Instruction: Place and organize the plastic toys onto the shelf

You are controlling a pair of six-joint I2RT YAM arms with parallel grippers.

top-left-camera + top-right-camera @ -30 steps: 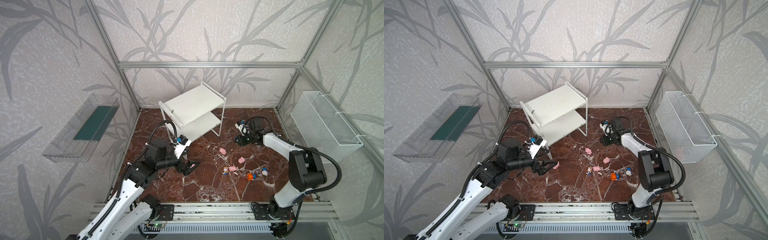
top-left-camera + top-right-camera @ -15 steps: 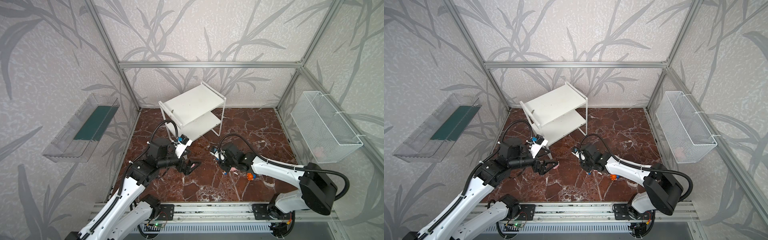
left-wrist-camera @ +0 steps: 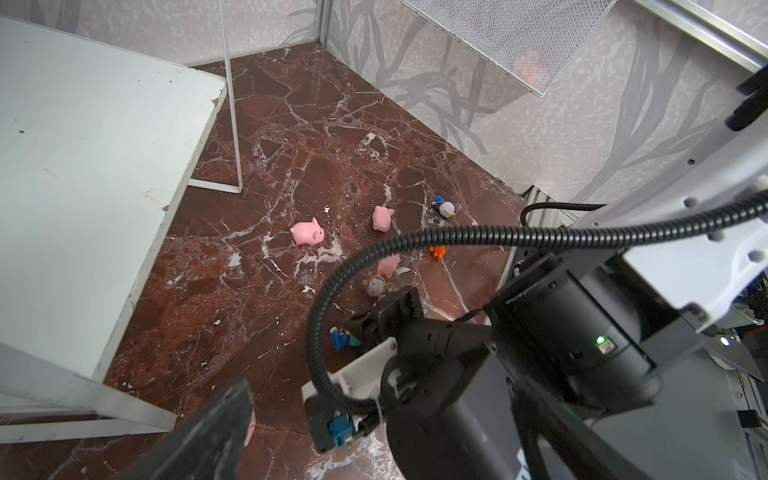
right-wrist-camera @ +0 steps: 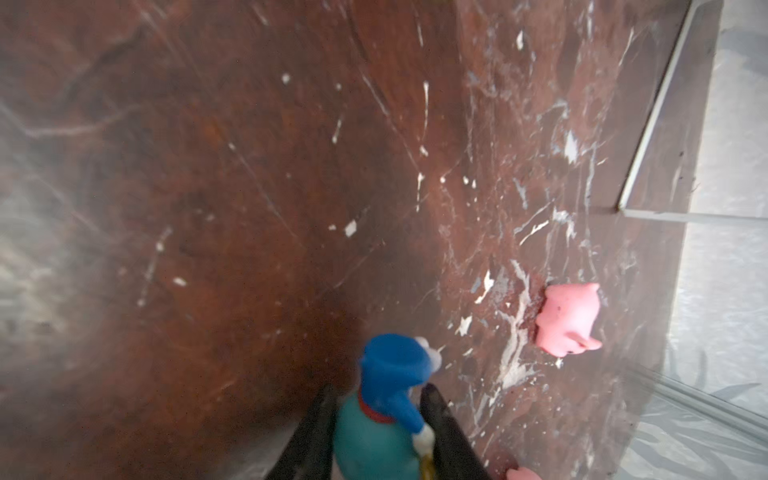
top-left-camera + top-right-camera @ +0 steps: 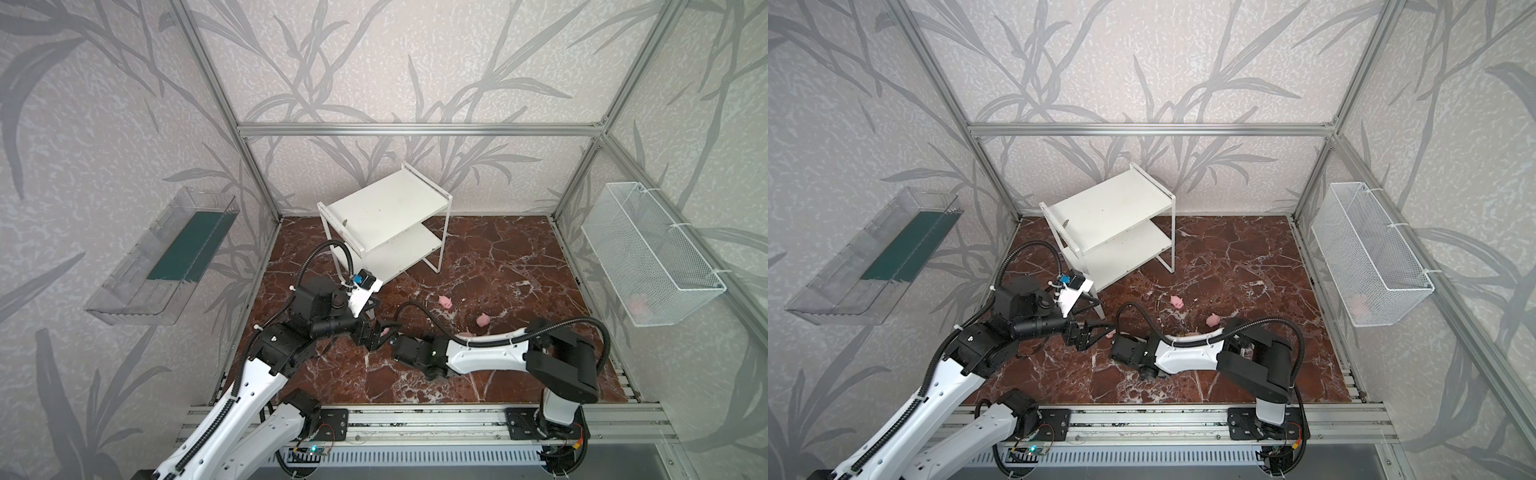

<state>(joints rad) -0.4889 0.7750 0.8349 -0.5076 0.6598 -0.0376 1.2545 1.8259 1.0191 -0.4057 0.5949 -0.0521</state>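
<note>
Out in front of the shelf (image 5: 386,208), the right gripper (image 4: 378,388) opens around the blue figurine (image 4: 390,361) while the left gripper (image 5: 375,336), jaws spread wide, hangs just beside it near a pink pig (image 5: 385,331), so the two could clash and jar the toy.

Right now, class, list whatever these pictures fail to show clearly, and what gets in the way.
- Pig beside the left pincer: left wrist view, mostly behind a finger.
- Blue figurine: right wrist view, base cut off by the edge; whether the right pincer grips it is unclear.
- Pink lump in the basket: in both top views, blurred by mesh.
</note>
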